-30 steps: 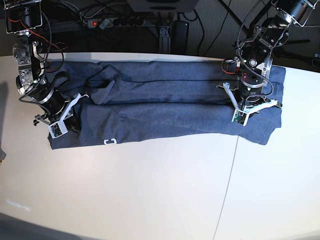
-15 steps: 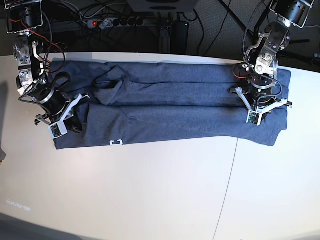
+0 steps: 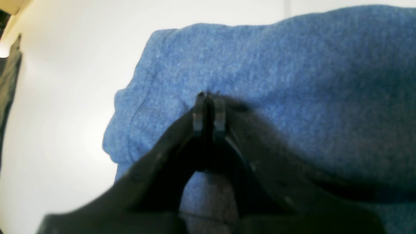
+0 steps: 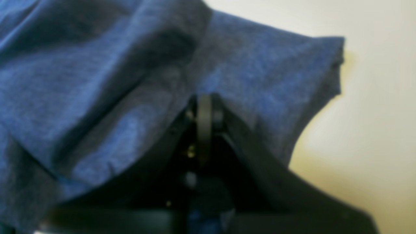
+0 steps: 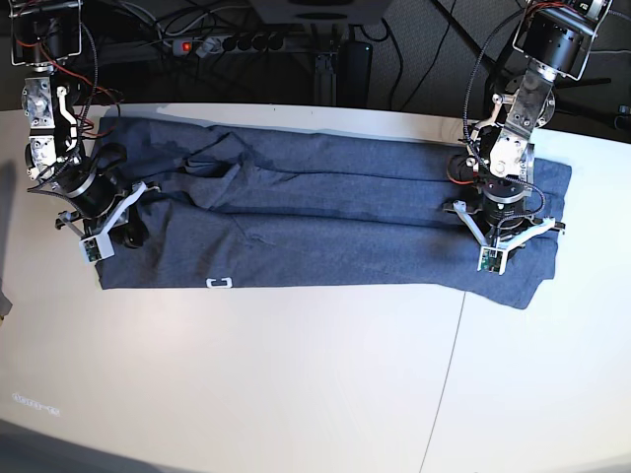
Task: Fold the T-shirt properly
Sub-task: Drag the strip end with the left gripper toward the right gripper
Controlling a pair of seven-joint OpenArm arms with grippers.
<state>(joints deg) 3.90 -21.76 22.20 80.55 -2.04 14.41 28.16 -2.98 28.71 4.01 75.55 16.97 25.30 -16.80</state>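
Observation:
The blue-grey T-shirt (image 5: 325,227) lies in a long folded band across the far half of the white table (image 5: 296,374). A bit of white lettering (image 5: 219,284) peeks out at its near edge. My left gripper (image 5: 501,225) is at the band's right end in the base view. In the left wrist view my left gripper (image 3: 209,97) is shut, its tips pinching the T-shirt (image 3: 292,65) near a hemmed corner. At the band's left end sits my right gripper (image 5: 120,221). The right wrist view shows my right gripper (image 4: 204,99) shut, with the T-shirt (image 4: 97,81) draping off its tips.
A power strip (image 5: 227,44) and cables lie behind the table's far edge. A seam in the tabletop (image 5: 449,374) runs from the shirt toward the near edge. Bare white table surrounds the cloth on the near side and at both ends.
Both grippers shifted while holding the cloth. The shirt is pulled longer and flatter, its near edge now straight, and the right end has stayed about where it was.

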